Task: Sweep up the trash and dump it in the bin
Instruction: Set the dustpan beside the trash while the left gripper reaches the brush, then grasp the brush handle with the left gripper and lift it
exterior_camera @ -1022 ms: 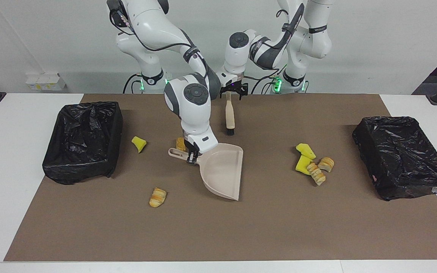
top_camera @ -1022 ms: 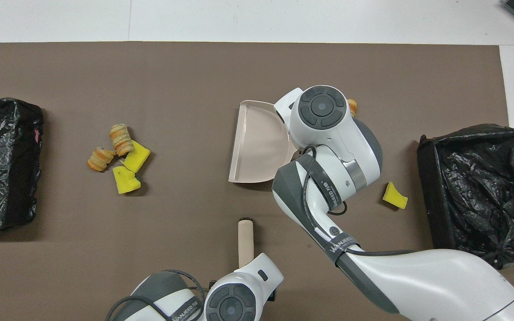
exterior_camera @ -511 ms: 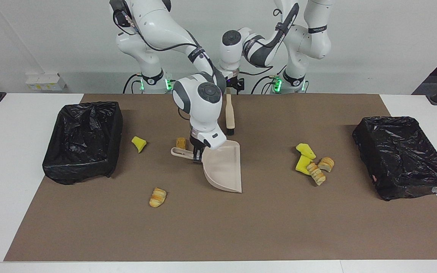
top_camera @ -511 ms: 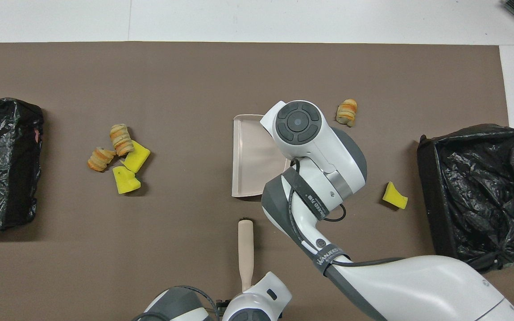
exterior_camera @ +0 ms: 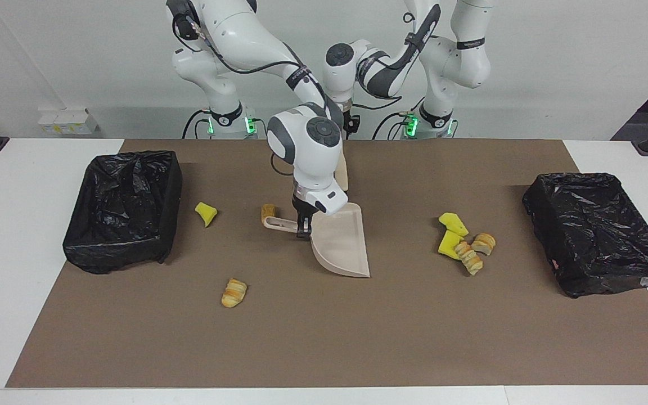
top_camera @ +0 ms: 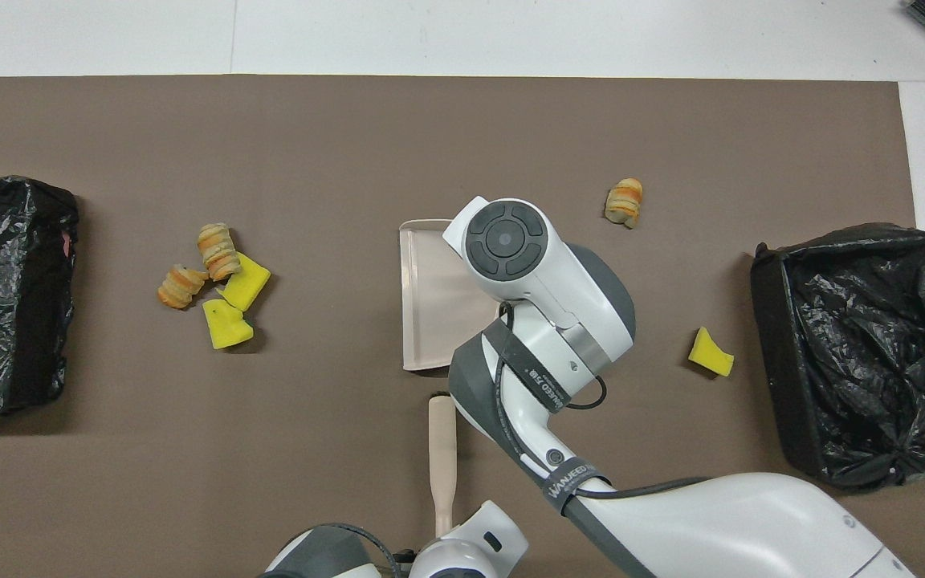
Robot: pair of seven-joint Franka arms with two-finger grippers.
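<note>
Though seemingly tight on dustpan handle (exterior_camera: 275,223), right hand (exterior_camera: 303,228) beside bread piece (exterior_camera: 268,211); left hand (exterior_camera: 351,122) at brush (top_camera: 442,449), grip untellable, arm-screened.

The right arm (exterior_camera: 307,152) hides much of the brush (exterior_camera: 343,175) and the left gripper's fingers.

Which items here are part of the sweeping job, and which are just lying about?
Job: dustpan, brush, seven trash pieces, two black-lined bins.
Lying about: brown mat, white box by the wall.
</note>
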